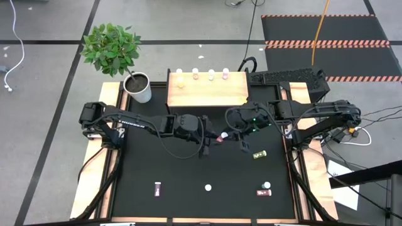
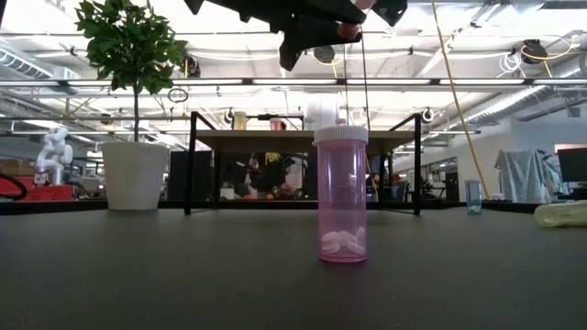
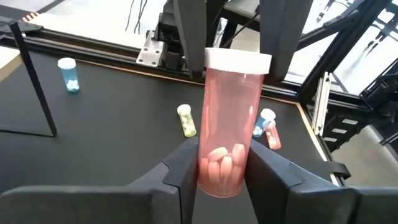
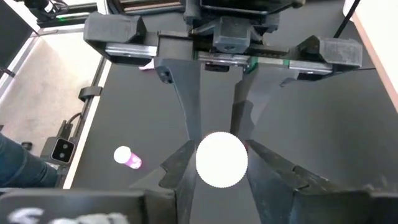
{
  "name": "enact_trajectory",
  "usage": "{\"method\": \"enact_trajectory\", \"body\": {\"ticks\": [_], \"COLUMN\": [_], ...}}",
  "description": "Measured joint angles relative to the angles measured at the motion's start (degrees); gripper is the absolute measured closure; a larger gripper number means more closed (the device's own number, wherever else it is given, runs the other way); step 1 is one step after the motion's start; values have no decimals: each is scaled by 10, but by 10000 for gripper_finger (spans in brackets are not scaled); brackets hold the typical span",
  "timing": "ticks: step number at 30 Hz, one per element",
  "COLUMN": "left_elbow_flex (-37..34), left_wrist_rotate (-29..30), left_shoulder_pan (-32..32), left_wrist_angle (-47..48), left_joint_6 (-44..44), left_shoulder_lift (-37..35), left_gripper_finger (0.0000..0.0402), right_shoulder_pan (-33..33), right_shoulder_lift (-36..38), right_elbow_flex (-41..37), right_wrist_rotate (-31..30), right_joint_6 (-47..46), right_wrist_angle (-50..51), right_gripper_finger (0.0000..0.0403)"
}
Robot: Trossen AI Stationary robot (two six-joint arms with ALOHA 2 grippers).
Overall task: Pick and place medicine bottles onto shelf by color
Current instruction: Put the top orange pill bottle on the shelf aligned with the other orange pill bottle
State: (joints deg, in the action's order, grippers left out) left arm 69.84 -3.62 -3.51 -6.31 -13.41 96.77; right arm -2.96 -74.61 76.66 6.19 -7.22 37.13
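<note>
While both grippers pinch it mid-air, the pink bottle (image 3: 229, 124) is roughly upright, cap toward the right gripper (image 4: 222, 163)

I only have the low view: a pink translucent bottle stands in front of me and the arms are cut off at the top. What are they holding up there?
Observer: One pink translucent plastic bottle with a white cap, in mid-air. The left end effector clamps its body.
Operator: And the right one?
Observer: The right end effector closes on the same bottle's cap, facing the left, as in a handover.
Operator: What is on the shelf top?
Observer: Four small white-capped bottles stand in a row along the far edge of the light wooden shelf; its near half is bare.
</note>
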Motion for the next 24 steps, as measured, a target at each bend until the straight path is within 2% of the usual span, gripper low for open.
{"method": "enact_trajectory", "body": {"ticks": [6, 12, 18, 24], "left_elbow_flex": [0, 0, 0, 0], "left_wrist_rotate": [1, 1, 1, 0], "left_shoulder_pan": [8, 18, 34, 59], "left_wrist_angle": [-26, -70, -113, -196], "left_joint_6": [-1, -2, 15, 34], "left_shoulder_lift": [0, -1, -1, -1], "left_gripper_finger": [283, 283, 282, 282], "right_shoulder_pan": [18, 39, 64, 68], "right_shoulder_lift": [16, 68, 116, 123], "right_elbow_flex": [0, 0, 0, 0], "right_wrist_rotate": [-14, -48, -47, -31], "right_joint_6": [0, 5, 2, 16], "right_wrist_angle": [-26, -62, -123, -223], "right_gripper_finger": [228, 190, 179, 179]}}
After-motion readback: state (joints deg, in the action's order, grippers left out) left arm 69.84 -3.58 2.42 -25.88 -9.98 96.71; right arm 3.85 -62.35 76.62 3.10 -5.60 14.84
